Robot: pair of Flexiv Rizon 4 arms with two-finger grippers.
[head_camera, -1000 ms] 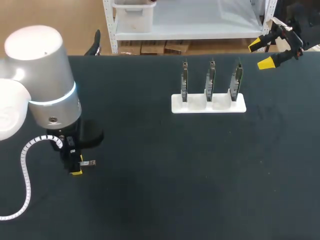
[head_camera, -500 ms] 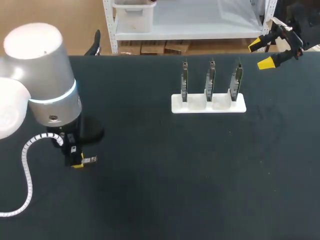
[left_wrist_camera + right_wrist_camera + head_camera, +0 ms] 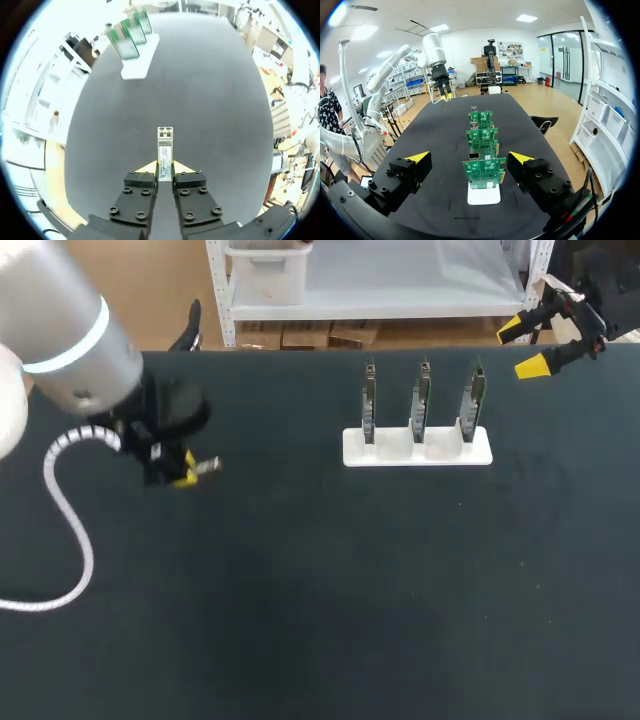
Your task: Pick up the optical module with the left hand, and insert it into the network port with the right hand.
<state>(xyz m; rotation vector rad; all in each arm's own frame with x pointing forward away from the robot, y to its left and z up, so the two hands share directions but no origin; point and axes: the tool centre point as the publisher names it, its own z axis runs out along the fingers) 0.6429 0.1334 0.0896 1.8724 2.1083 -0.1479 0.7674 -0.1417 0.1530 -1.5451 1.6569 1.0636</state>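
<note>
now, the left gripper (image 3: 165, 167) is pinching the optical module (image 3: 165, 149) by its rear end. the rest juts straight ahead of the fingers, clear of the table (image 3: 300, 590). the right gripper (image 3: 469, 158) is spread wide and empty. three circuit boards (image 3: 483, 174) stand in a white holder (image 3: 483, 196) just ahead of it, nothing touching.

we judge the step in hand to be the carry and handover. to do it well:
- hold the module level
- present the free end so the right fingers can close on its flat sides
- let go only once that grip is firm
- leave the nose aimed at a network port (image 3: 474, 156) on a board's upper edge

writing: white label on the module's upper face, print too small to read.
</note>
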